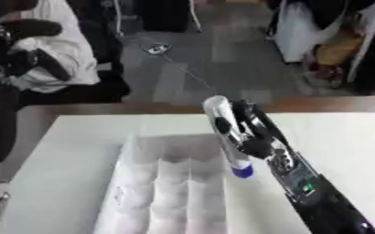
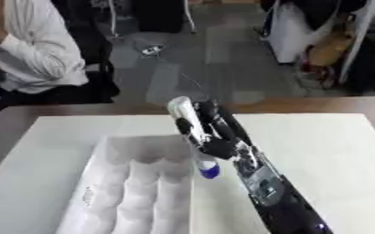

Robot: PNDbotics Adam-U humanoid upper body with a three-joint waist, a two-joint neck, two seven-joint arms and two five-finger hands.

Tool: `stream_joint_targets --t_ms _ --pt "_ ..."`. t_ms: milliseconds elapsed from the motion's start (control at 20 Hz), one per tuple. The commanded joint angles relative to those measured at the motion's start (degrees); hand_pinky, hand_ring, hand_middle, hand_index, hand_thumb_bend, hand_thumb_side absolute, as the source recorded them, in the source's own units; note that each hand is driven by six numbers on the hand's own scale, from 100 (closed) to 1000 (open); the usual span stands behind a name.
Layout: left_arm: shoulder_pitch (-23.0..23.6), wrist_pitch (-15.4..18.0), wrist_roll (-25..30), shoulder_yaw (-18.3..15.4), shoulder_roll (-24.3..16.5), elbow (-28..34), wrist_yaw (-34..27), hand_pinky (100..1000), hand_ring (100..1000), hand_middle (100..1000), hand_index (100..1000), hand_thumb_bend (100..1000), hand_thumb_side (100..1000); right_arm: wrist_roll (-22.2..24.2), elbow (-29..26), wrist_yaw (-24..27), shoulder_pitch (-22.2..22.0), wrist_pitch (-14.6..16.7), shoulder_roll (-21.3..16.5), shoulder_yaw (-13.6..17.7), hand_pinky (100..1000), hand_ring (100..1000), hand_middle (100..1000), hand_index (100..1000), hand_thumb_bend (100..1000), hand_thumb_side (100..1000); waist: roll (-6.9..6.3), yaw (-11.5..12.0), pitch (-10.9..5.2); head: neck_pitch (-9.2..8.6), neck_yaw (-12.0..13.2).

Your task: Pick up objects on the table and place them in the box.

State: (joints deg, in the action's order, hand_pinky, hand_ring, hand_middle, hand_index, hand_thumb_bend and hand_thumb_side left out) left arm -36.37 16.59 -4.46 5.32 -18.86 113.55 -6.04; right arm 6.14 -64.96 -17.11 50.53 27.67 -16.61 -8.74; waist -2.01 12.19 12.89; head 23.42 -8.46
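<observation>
My right hand (image 1: 251, 132) comes in from the lower right with its fingers curled round a white tube with a blue cap (image 1: 229, 137). The tube hangs tilted, cap end down, over the right rim of the white box (image 1: 135, 183). In the right eye view the blue cap (image 2: 209, 172) sits just right of the box's right wall. The box has a grid of small compartments and lies in the middle of the white table (image 1: 71, 155). My left hand shows at the left edge of the left eye view.
The table's far edge (image 1: 142, 109) runs brown behind the white surface. Beyond it lie grey floor, a cable and a seated person in white at the upper left. Bare white surface (image 2: 327, 146) lies right of my arm.
</observation>
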Motion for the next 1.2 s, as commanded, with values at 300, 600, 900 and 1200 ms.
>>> stream_joint_targets --t_ms 300,600,900,1200 --pt "-2.32 -0.98 0.20 -0.20 0.58 1.04 0.02 452 697 795 841 530 887 1.43 -0.08 1.09 2.80 1.35 -0.59 -1.04 100 100 100 230 100 827 0.49 1.23 -0.54 -2.15 -1.30" --pt "-2.98 -1.13 0.16 -0.15 0.75 1.04 0.48 453 698 796 841 531 890 3.47 0.68 4.96 3.50 0.97 0.18 -1.86 100 100 100 224 100 805 0.75 1.70 -0.49 -2.38 -1.13" --pt "-3.79 -2.40 0.73 0.14 1.33 1.04 1.28 449 697 798 843 530 894 6.73 1.55 9.70 4.37 0.89 0.79 -2.49 100 100 100 221 100 795 0.85 2.34 -0.29 -2.78 -1.36" --pt "-4.49 -3.53 1.64 0.46 1.76 1.04 1.97 445 697 799 843 529 898 8.26 2.39 11.12 4.59 1.37 1.27 -2.70 100 100 100 226 100 813 1.13 2.92 -0.13 -3.40 -1.40"
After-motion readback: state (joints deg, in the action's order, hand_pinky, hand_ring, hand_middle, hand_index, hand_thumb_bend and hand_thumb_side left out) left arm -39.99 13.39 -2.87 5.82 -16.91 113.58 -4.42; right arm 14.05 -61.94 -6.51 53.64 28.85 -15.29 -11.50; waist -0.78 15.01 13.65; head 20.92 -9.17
